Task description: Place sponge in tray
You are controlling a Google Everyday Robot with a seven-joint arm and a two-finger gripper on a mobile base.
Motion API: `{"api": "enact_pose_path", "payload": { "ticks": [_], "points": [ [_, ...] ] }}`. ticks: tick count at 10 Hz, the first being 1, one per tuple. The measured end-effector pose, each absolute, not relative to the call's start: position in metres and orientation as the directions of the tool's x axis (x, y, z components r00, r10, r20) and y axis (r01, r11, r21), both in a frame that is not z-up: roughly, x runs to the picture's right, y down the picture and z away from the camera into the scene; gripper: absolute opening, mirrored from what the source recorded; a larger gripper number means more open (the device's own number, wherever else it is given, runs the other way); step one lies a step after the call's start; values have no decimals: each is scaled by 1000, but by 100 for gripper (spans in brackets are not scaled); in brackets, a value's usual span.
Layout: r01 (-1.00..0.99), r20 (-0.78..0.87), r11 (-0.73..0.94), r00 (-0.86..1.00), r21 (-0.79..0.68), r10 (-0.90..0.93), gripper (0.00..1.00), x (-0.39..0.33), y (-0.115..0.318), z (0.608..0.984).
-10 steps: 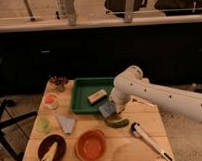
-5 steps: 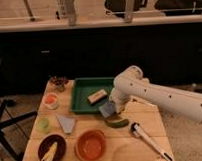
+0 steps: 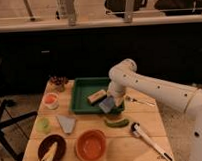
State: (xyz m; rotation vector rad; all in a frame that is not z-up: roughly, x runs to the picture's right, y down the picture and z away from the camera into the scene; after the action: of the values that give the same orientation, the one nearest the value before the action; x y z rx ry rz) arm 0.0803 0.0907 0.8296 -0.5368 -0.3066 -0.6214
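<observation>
One tool (image 3: pixel 111 100) hidden behind sponge (image 3: pixel 107 104), over tray (image 3: pixel 80 85)

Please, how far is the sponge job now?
Done: the gripper carries the sponge, lifted off the table. In hand: the sponge hangs over the near right corner of the tray, beside the tan block. Left: lowering and releasing it inside.

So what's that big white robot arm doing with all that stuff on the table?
The robot's gripper is at the right end of the green tray, with the blue-grey sponge at its tip over the tray's front rim. A tan block already lies inside the tray. The sponge doesn't look set down flat in it yet.
</observation>
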Motion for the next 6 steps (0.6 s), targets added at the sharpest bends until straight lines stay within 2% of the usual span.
{"api": "enact_pose_path", "payload": {
  "ticks": [6],
  "points": [
    [642, 429, 659, 761, -392, -487, 0, 73, 75, 865]
  ]
}}
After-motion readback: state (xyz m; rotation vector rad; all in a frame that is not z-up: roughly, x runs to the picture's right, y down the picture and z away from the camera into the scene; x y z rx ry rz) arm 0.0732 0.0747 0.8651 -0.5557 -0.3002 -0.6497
